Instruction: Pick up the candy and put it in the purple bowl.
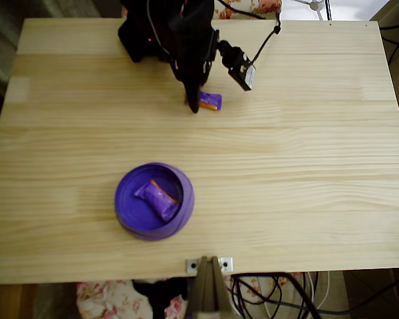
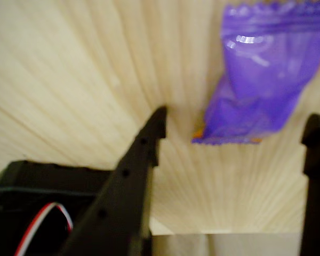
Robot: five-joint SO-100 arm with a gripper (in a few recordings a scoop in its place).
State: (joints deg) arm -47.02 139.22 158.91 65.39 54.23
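Fingers (image 2: 149, 138) spread wide, holding nothing, tips at worktop (image 1: 306, 166), straddling candy (image 2: 261, 74) at far side. Purple bowl (image 1: 130, 222) well apart, nearer front edge, second candy (image 1: 158, 198) inside.

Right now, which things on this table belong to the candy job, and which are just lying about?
Part of the job:
- candy on the table, between the open pincer fingers
- purple bowl

Just lying about:
- second wrapped candy, already in the bowl
- metal bracket at the table edge
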